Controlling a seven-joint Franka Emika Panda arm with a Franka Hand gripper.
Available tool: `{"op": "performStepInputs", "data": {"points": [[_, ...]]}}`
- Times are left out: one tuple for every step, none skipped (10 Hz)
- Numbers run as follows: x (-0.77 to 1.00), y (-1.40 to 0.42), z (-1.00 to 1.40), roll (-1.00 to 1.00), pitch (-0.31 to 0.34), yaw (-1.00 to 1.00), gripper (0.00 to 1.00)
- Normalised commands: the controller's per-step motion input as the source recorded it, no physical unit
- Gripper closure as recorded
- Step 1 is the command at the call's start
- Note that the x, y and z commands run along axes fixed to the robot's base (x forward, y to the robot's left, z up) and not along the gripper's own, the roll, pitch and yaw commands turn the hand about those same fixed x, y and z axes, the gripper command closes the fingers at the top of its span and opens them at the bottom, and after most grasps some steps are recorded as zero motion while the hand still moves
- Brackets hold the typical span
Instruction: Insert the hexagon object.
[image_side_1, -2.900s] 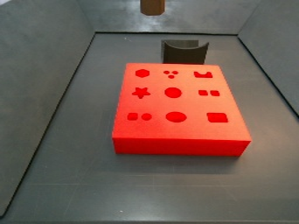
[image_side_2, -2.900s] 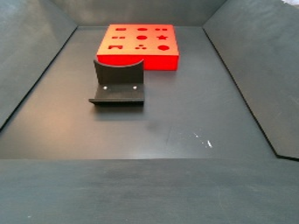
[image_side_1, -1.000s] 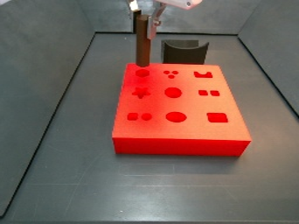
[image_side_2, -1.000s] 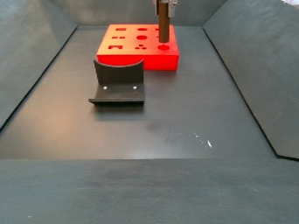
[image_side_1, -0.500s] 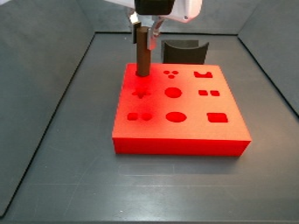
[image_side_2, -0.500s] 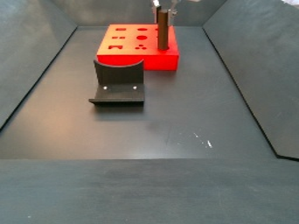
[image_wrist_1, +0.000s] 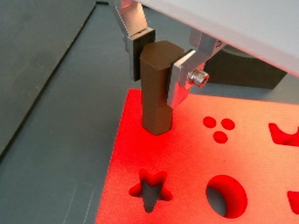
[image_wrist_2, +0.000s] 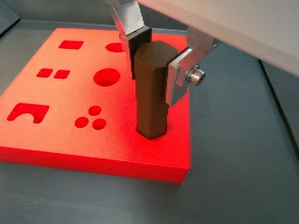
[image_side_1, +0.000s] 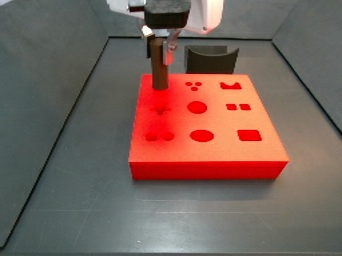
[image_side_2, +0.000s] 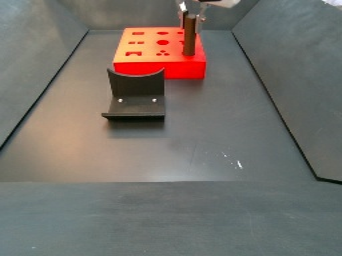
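Nearest, on the bench, stands the fixture (image_side_2: 135, 95). Beyond it, on the red block (image_side_1: 205, 128), the hexagon object (image_side_1: 159, 68) has dropped lower into its corner hole since half a second ago. The gripper (image_wrist_1: 163, 63) fingers pinch its top; insertion looks barely begun.

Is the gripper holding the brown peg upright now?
Yes, the gripper clamps the brown peg upright, its lower end on the red block.

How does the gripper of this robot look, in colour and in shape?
The gripper, above the corner of the red block, has two flat silver metal fingers with dark pads. One finger carries a small silver screw in both wrist views. In a side view the body is white with a dark front part. No cables or markings show.
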Motion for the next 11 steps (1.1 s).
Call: {"op": "performStepInputs", "data": {"points": [[0.41, 0.01, -0.51, 0.0, -0.05, 0.02, 1.0], [0.65, 0.17, -0.54, 0.04, 0.0, 0.0, 1.0], [0.59, 0.23, -0.48, 0.07, 0.006, -0.08, 1.0], [0.39, 0.18, -0.45, 0.14, 0.0, -0.11, 1.0], [0.35, 0.03, -0.33, 0.33, 0.063, -0.06, 1.0], [0.18, -0.06, -0.33, 0.5, 0.053, -0.08, 1.0], [0.11, -0.14, -0.51, 0.44, 0.0, -0.17, 1.0], [0.05, -0.03, -0.34, 0.26, 0.0, -0.18, 1.0], [0.0, 0.03, 0.0, -0.01, 0.0, 0.0, 1.0], [-0.15, 0.03, 0.0, 0.0, 0.0, -0.08, 1.0], [-0.53, -0.05, 0.09, 0.11, -0.056, -0.12, 1.0]]}}
